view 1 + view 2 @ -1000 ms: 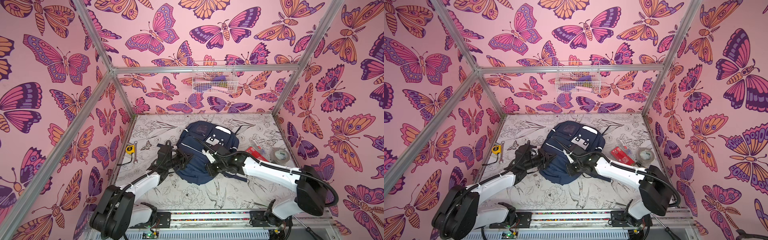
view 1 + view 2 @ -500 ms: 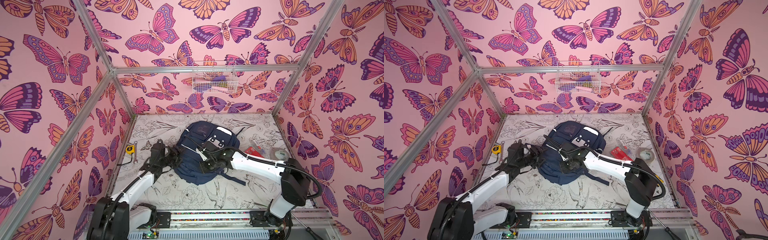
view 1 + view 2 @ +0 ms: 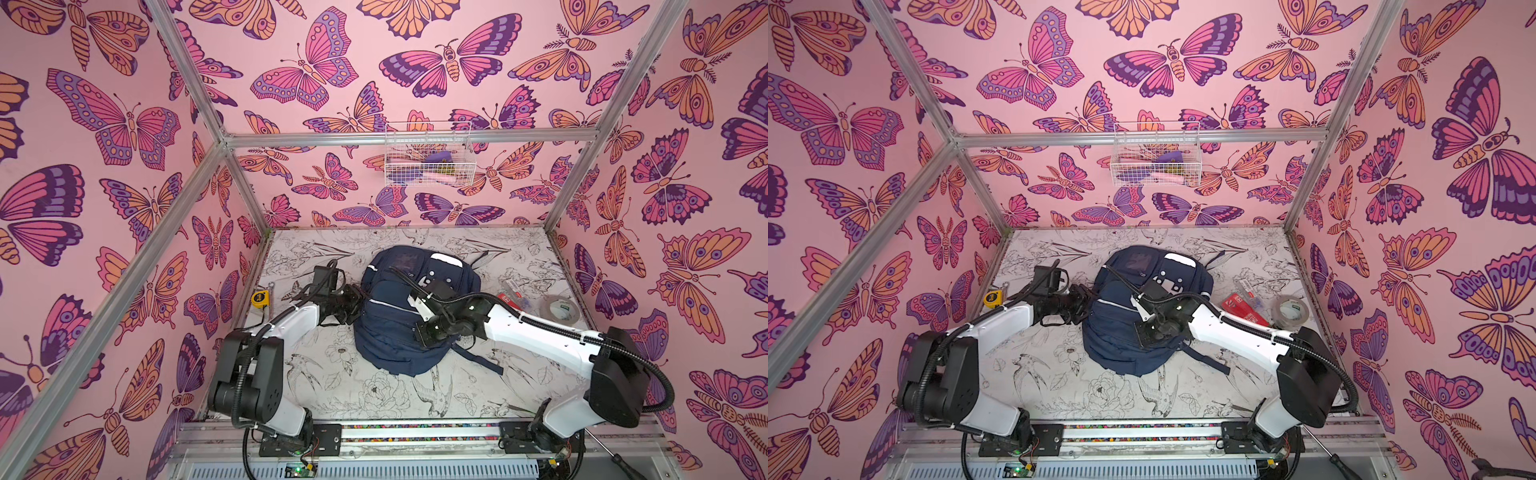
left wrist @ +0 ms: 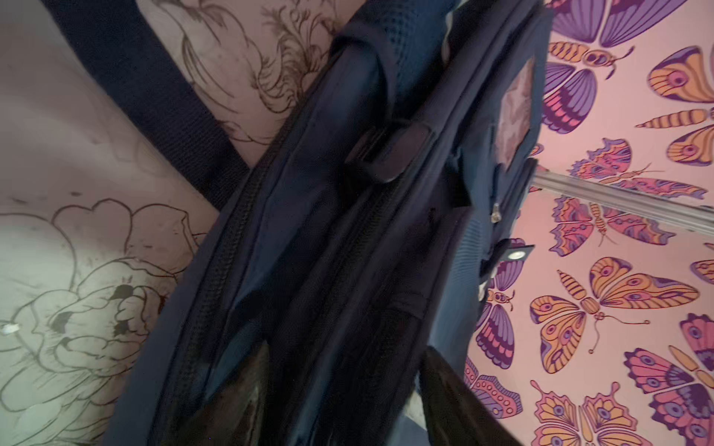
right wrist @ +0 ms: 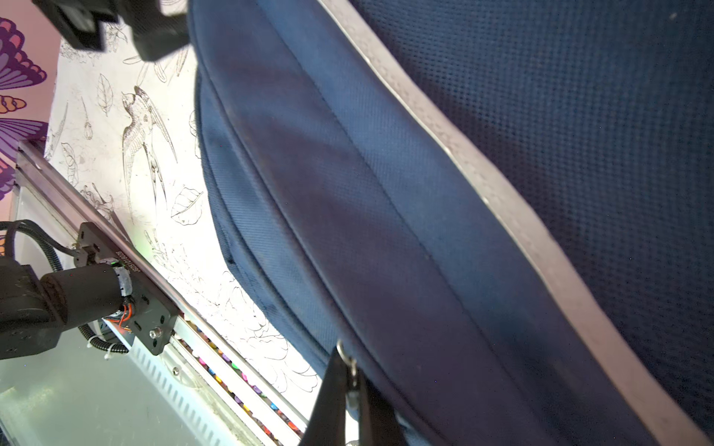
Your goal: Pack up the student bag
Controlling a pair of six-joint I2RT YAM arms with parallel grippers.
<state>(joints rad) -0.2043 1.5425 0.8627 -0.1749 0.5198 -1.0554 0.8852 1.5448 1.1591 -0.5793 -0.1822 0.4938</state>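
Centrally on the desk (image 3: 374,399) lies the bag (image 3: 399,332), flat, front face up, with its white patch (image 3: 446,259) towards the back wall; both top views show it so (image 3: 1117,332). A strap (image 3: 478,359) trails from its near right side across the desk.

The left claw (image 3: 353,305) sits low at the bag's left edge, touching or nearly touching the fabric. In the left wrist view the claw (image 4: 345,347) is open: its two fingers (image 4: 239,401) stand well apart, and the bag's side, with its rows of zip, runs between and ahead of them. Whether they press on the fabric cannot be told.

The right claw (image 3: 417,338) reaches across the bag's front and points down at its near right part. In the right wrist view this claw (image 5: 349,365) is closed, its fingertips pinching a small metal zip pull (image 5: 345,353) at a seam of the bag.

Off to the left, by the wall, lies a yellow tape measure (image 3: 260,298), well apart from the bag. To the right lie a red pack (image 3: 511,300) and, just beside it, a tape roll (image 3: 559,308). A wire basket (image 3: 428,153) hangs on the back wall above the desk.
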